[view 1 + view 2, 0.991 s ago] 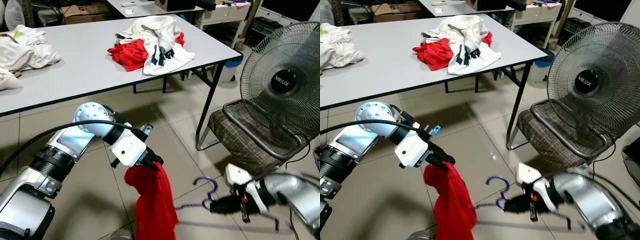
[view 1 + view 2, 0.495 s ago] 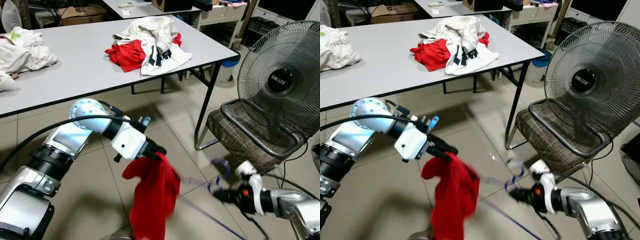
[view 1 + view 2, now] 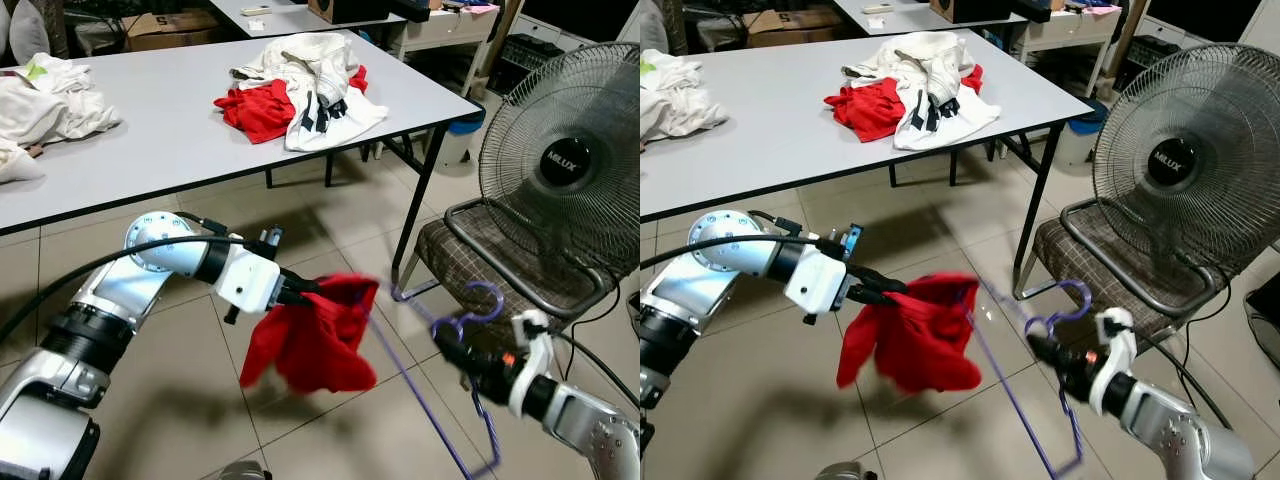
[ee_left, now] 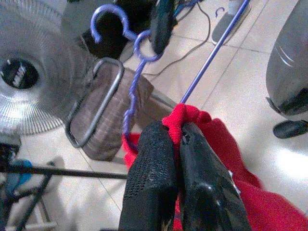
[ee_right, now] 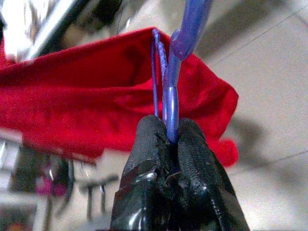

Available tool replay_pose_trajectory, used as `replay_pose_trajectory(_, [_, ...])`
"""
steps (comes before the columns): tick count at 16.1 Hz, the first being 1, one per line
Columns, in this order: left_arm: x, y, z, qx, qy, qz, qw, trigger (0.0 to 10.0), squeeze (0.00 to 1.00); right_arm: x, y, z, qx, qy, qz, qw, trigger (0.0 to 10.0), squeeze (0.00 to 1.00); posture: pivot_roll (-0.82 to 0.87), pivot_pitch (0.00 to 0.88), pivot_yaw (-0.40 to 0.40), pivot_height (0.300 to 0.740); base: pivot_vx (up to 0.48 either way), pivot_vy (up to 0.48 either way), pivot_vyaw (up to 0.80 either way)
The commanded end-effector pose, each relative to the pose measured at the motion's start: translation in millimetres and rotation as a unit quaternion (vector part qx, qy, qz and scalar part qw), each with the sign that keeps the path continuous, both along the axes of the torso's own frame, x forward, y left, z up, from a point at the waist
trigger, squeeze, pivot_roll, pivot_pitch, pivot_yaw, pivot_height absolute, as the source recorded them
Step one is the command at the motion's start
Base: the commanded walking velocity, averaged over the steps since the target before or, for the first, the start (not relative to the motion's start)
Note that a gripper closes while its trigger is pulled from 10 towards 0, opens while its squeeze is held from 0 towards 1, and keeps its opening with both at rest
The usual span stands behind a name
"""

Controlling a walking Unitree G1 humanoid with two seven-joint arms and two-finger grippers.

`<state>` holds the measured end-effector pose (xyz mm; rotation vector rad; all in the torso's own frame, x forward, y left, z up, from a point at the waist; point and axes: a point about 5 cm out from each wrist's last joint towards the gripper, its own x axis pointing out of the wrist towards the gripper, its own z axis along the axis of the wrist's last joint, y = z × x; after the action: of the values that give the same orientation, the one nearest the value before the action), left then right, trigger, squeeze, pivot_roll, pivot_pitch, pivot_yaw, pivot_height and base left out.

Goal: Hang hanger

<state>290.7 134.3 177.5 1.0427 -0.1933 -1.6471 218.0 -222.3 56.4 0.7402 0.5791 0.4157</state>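
Note:
A red garment [image 3: 315, 335] hangs over the floor, pinched at its upper edge by my left gripper [image 3: 300, 288], which is shut on the cloth [image 4: 185, 118]. A purple wire hanger [image 3: 440, 385] stretches from the garment's top corner toward the right, its hook [image 3: 478, 300] curling up near the chair. My right gripper [image 3: 455, 352] is shut on the hanger's neck [image 5: 169, 103], just below the hook. One end of the hanger reaches into the red cloth [image 5: 96, 91].
A grey table [image 3: 130, 120] with piles of white and red clothes [image 3: 300, 85] stands behind. A plaid-seated metal chair [image 3: 500, 280] carrying a large fan [image 3: 565, 165] stands to the right. Cables lie on the tiled floor [image 3: 180, 390] at the right edge.
My left gripper has hardly moved; the red garment now spreads out to the right. My right gripper has lifted the hanger, hook now higher, its end at the garment's top edge.

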Motion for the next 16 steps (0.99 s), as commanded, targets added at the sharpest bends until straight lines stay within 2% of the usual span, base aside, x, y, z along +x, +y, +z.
replay_pose_trajectory(1, [-8.8,-12.6,-2,-0.023,-0.009,-0.029,0.999,0.0,0.00,10.6,-9.4,9,0.023,-0.009,-0.063,0.998,10.0,0.00,0.00,0.000,-0.013,0.740,0.000,0.000,0.00])
replay_pose_trajectory(4, [-31.4,-30.2,-27,-0.039,0.008,-0.056,0.998,0.0,0.00,38.0,-3.0,20,0.130,-0.008,-0.168,0.977,10.0,0.00,0.00,0.000,-0.011,0.740,0.000,0.000,0.00])
replay_pose_trajectory(5, [-35.9,-33.1,-32,-0.045,0.008,-0.058,0.997,0.0,0.00,44.1,2.6,21,0.146,-0.004,-0.177,0.973,10.0,0.00,0.00,0.000,-0.014,0.740,0.000,0.000,0.00])
replay_pose_trajectory(8, [-34.2,-36.4,-37,-0.047,-0.013,-0.037,0.998,0.0,0.00,59.2,10.7,26,0.176,0.004,-0.213,0.961,10.0,0.00,0.01,0.000,-0.026,0.740,0.000,0.000,0.00])
replay_pose_trajectory(9, [-30.9,-35.5,-47,-0.032,-0.023,-0.011,0.999,0.0,0.00,69.6,14.6,33,0.209,0.005,-0.236,0.949,10.0,0.00,0.01,0.000,-0.030,0.740,0.000,0.000,0.00])
replay_pose_trajectory(11, [-26.2,-38.2,-57,-0.023,-0.046,0.013,0.999,0.0,0.00,86.9,21.1,45,0.235,-0.001,-0.256,0.938,10.0,0.00,0.01,0.000,-0.034,0.740,0.000,0.000,0.00])
replay_pose_trajectory(12, [-24.6,-41.7,-57,-0.024,-0.060,0.012,0.998,0.0,0.00,94.6,27.7,52,0.244,-0.001,-0.252,0.936,10.0,0.00,0.01,0.000,-0.040,0.740,0.000,0.000,0.00])
replay_pose_trajectory(13, [-22.7,-43.3,-56,-0.026,-0.066,0.016,0.997,0.0,0.00,96.7,34.1,56,0.227,-0.008,-0.229,0.946,10.0,0.00,0.01,0.000,-0.043,0.740,0.000,0.000,0.00])
replay_pose_trajectory(14, [-20.6,-45.0,-55,-0.029,-0.076,0.016,0.997,0.0,0.00,97.0,46.5,63,0.192,-0.024,-0.176,0.965,10.0,0.00,0.02,0.000,-0.047,0.740,0.000,0.000,0.00])
replay_pose_trajectory(15, [-19.8,-45.6,-53,-0.030,-0.082,0.008,0.996,0.0,0.00,96.8,53.2,69,0.201,-0.033,-0.154,0.967,10.0,0.00,0.02,0.000,-0.050,0.740,0.000,0.000,0.00])
replay_pose_trajectory(16, [-20.4,-43.6,-56,-0.015,-0.085,-0.005,0.996,0.0,0.00,101.0,46.6,72,0.260,-0.021,-0.193,0.946,10.0,0.00,0.02,0.000,-0.050,0.740,0.000,0.000,0.00])
